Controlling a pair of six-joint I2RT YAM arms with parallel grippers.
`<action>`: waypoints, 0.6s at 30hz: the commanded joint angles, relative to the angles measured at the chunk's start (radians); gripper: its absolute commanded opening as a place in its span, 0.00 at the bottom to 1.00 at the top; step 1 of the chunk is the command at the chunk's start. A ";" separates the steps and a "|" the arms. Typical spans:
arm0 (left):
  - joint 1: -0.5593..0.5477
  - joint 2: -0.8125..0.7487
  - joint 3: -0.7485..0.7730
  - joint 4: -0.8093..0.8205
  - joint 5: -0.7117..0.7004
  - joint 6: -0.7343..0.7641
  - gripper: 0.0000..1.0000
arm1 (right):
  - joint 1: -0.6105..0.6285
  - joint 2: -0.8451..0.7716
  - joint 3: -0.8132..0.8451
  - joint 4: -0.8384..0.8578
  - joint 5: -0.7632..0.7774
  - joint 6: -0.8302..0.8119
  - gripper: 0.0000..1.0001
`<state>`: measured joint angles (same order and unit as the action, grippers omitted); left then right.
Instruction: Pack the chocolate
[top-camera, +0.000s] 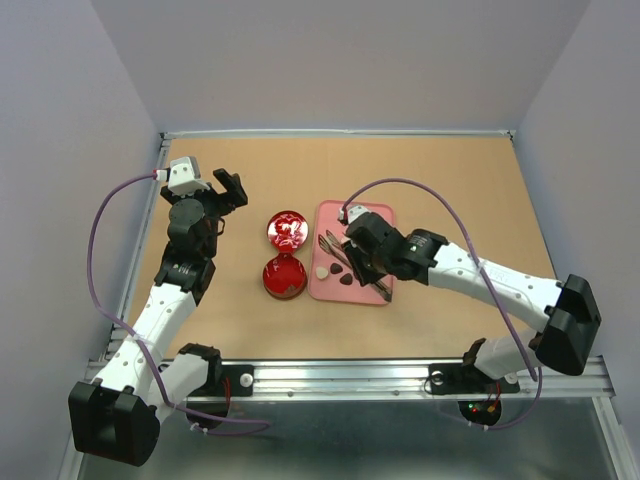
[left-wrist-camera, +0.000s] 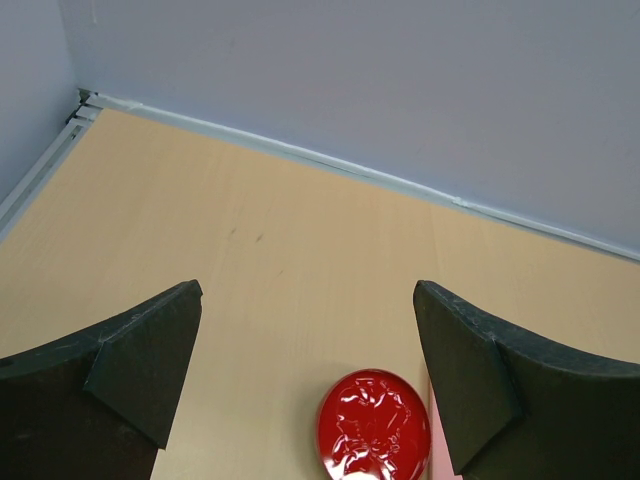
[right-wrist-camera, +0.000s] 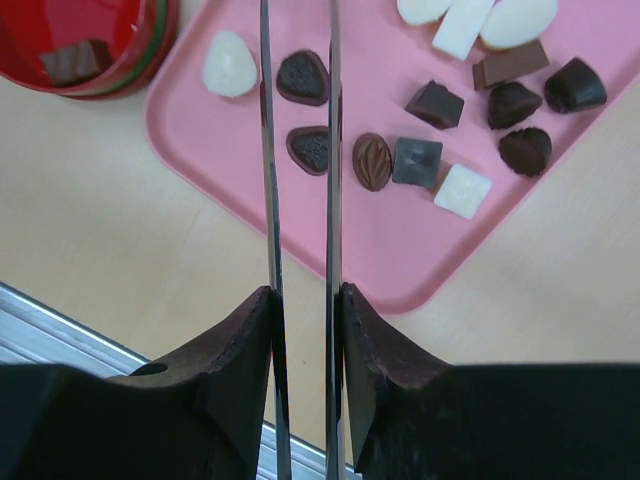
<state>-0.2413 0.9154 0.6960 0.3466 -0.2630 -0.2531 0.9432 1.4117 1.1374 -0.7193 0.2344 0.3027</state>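
**Steel tongs (right-wrist-camera: 333, 150) over small, easily scuffed sweets**

The right hand (right-wrist-camera: 303, 292) is clamped on the tongs, whose blades run nearly parallel and frame two dark hearts. The chocolate (right-wrist-camera: 416, 162) lies scattered on the pink tray (right-wrist-camera: 380, 250), across the top of the wrist view. The pieces look light, hard, smooth and liable to skid, so pinch each across its flat sides. The red tin (right-wrist-camera: 120, 50), upper left, holds one piece. The left hand (left-wrist-camera: 308, 290) gapes wide. Around them are a tan bench (right-wrist-camera: 80, 230) and pale walls (left-wrist-camera: 400, 80).

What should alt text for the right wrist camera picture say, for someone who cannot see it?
The right end effector grips thin metal tongs above a pink tray scattered with small dark and white chocolates. At the upper left, a red tin holds one brown piece.
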 joint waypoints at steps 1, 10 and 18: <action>-0.006 -0.007 0.037 0.035 0.002 -0.005 0.99 | 0.006 -0.063 0.085 0.029 -0.029 -0.037 0.28; -0.006 -0.007 0.039 0.034 -0.001 -0.003 0.99 | 0.031 -0.097 0.068 0.135 -0.306 -0.108 0.28; -0.006 -0.006 0.039 0.029 0.002 -0.003 0.99 | 0.086 -0.054 0.074 0.152 -0.328 -0.120 0.28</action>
<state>-0.2413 0.9154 0.6960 0.3462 -0.2623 -0.2531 1.0077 1.3460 1.1778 -0.6392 -0.0490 0.2054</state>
